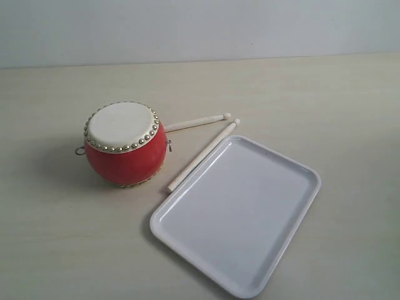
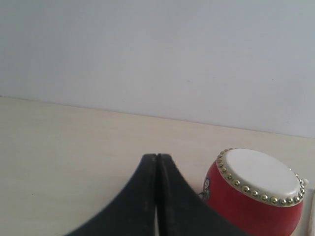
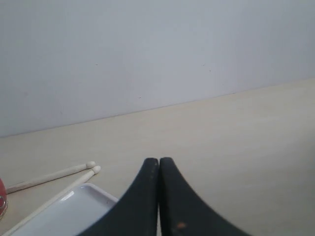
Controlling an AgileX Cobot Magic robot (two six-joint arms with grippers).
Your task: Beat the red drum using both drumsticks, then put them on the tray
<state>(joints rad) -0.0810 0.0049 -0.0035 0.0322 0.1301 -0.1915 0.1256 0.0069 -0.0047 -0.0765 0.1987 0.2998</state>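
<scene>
The red drum (image 1: 125,145) stands upright on the table, left of centre, cream skin up. Both drumsticks lie on the table beside it: one drumstick (image 1: 197,122) reaches out from behind the drum, the other drumstick (image 1: 203,156) runs along the far-left edge of the white tray (image 1: 284,237). Their bead tips almost meet. Neither arm shows in the exterior view. My left gripper (image 2: 156,156) is shut and empty, with the drum (image 2: 256,191) close beside it. My right gripper (image 3: 159,160) is shut and empty too, the tray corner (image 3: 69,214) and both stick tips (image 3: 91,167) off to one side.
A pale wooden tabletop (image 1: 56,237) runs back to a plain light wall (image 1: 200,28). Nothing else stands on the table.
</scene>
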